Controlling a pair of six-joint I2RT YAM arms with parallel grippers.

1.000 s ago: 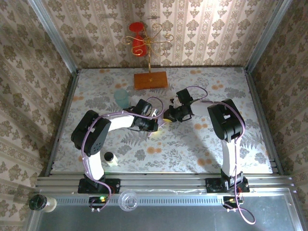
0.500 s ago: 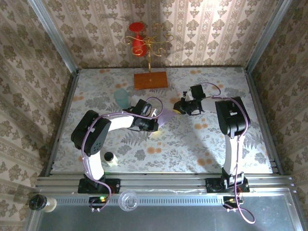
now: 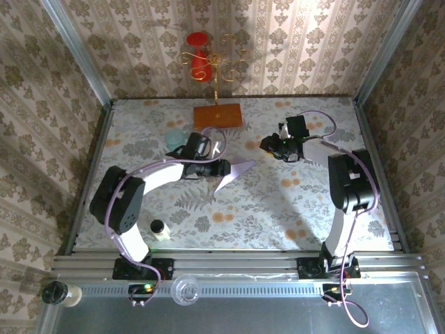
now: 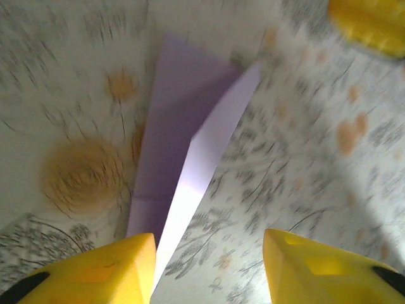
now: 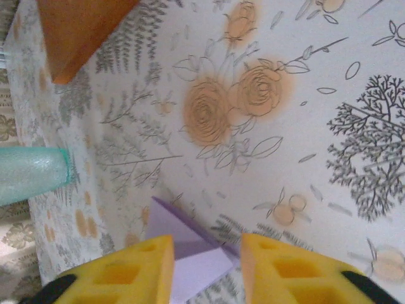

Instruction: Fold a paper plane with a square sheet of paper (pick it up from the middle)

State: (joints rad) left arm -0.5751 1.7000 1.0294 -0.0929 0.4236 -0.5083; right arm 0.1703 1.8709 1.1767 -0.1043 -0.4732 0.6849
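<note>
The lilac sheet of paper is folded into a pointed paper plane and lies flat on the flowered table near the middle. My left gripper sits at its left edge, open. In the left wrist view the plane stretches away ahead of the left gripper, its near end beside the left fingertip, with bare table between the jaws. My right gripper hovers open, up and to the right of the plane's tip. In the right wrist view the plane shows between the right gripper's jaws.
A pale teal cup stands left of the left gripper and shows as the cup in the right wrist view. An orange-brown wooden board with a gold stand sits at the back. A small bottle stands near the front left.
Both grippers have opened. The right arm has drawn back to the right, off the paper. The left gripper has risen, and the plane now lies uncovered on the table.
</note>
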